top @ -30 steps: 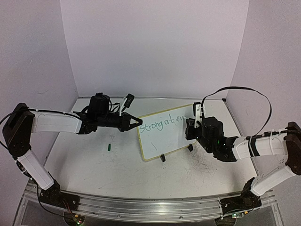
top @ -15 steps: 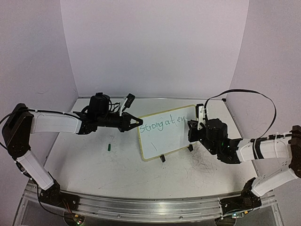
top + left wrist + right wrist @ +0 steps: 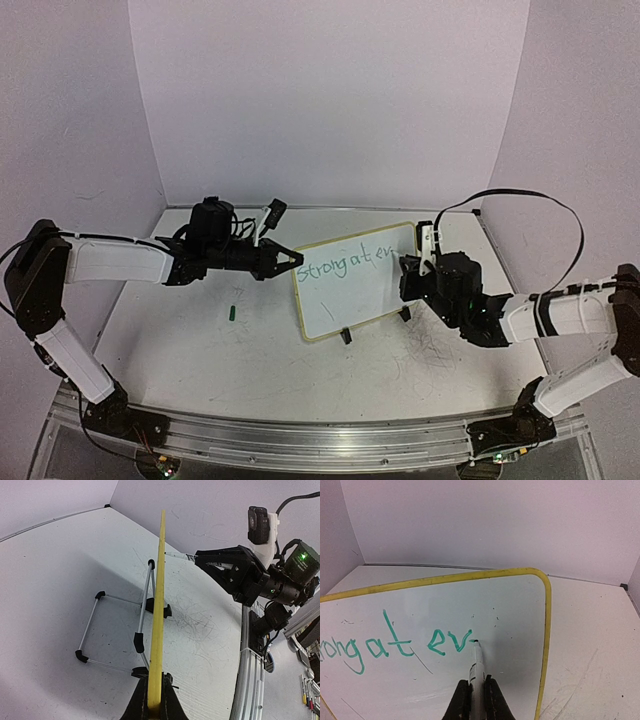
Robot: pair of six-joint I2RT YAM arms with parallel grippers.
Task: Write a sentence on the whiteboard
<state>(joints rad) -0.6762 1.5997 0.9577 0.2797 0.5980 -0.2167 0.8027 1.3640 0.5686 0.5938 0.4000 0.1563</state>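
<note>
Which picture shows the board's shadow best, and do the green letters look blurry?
Left wrist view: the whiteboard stands edge-on, casting a soft grey shadow on the table beside it. Right wrist view: the sentence looks sharp, without glare. Top view: the letters are tiny and faint.

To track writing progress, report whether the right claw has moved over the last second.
Yes. The right claw, gripping the marker, has shifted slightly right along the whiteboard, toward its right edge.

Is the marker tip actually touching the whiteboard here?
Touching. The right wrist view shows the marker with its tip on the whiteboard, exactly at the end of the green stroke, with no gap visible.
</note>
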